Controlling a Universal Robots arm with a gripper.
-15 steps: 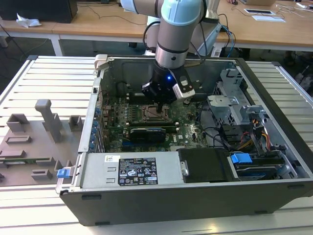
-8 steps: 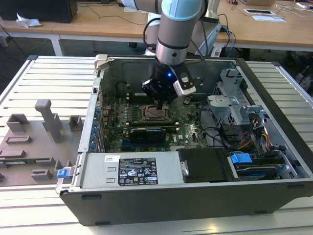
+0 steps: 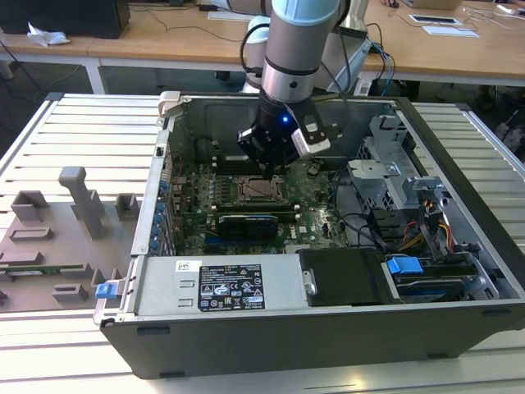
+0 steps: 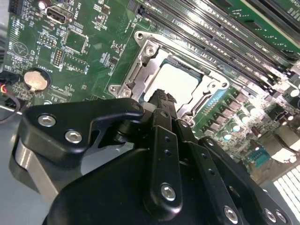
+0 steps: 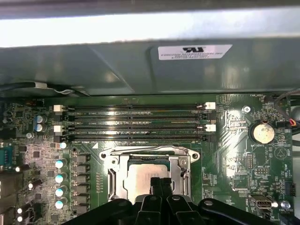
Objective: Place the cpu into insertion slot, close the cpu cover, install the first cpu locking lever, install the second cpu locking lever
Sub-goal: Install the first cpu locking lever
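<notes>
In the exterior view the arm reaches down into an open computer case lying on a slatted table, and the gripper hangs just above the socket near the middle of the frame. The green board fills the case floor around it.

In both wrist views the chip lies flat in the socket, its dull grey top showing through the window of the metal cover frame, which lies down over it. The gripper's two black fingers are pressed together with nothing between them — their tips sit over the chip's near edge, at lower centre of the first wrist view; actual contact cannot be told.

Long black memory slots run above the socket in the first wrist view, and a round coin battery sits at right — in the second wrist view it is at the left edge.
</notes>
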